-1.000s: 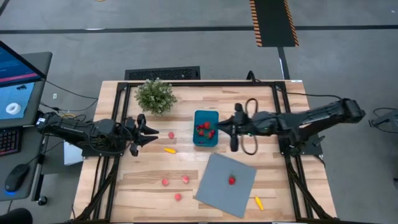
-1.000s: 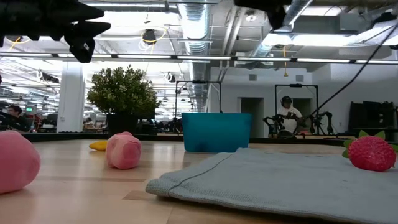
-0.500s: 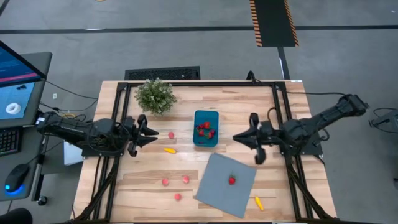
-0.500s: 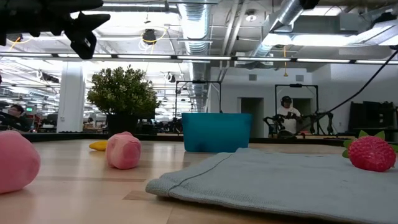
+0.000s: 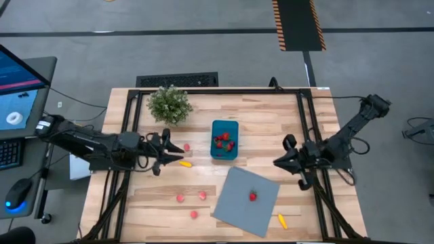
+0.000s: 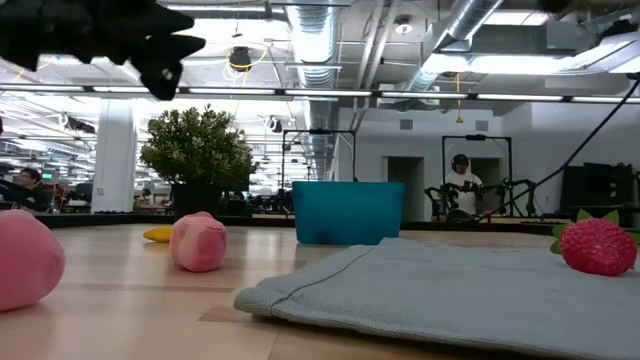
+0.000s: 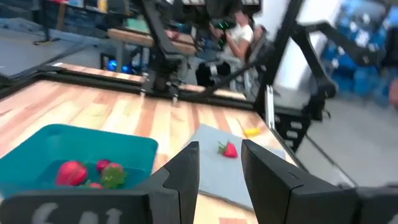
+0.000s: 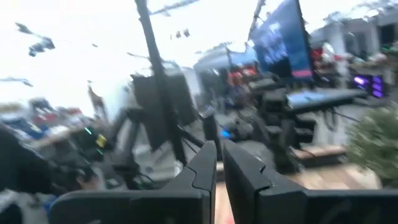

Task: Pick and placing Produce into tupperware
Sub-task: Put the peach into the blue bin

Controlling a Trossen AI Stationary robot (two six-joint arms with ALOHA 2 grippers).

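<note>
Trouble is likeliest at the left gripper (image 5: pixel 165 144), which hovers above the table to the left of the tupperware (image 5: pixel 224 139) with its fingers narrowly parted and nothing between them; the pink piece (image 5: pixel 186 147) and the yellow-orange piece (image 5: pixel 184 163) lie close together just ahead of it, so if you descend off-centre you may nudge one while reaching for the other, and both look round enough to roll or skid on the bare wood. The tupperware already holds several red pieces with green tops (image 7: pixel 73 172); a release from too high could bounce a new piece out. The right gripper (image 5: pixel 291 153) waits well to the right of the tupperware, its fingers nearly closed and empty in its wrist view; you should watch that it does not sweep the grey-blue sheet (image 5: pixel 237 203), which lies below the tupperware and carries a strawberry (image 5: pixel 252 196). Three pink pieces (image 5: pixel 180 198) sit left of that sheet and a yellow piece (image 5: pixel 281 220) lies beside its lower right edge. From above you cannot judge the left gripper's height over the table; the right wrist view is smeared and shows only part of the table; the potted plant (image 5: pixel 169 104) stands up and to the left of the tupperware.
</note>
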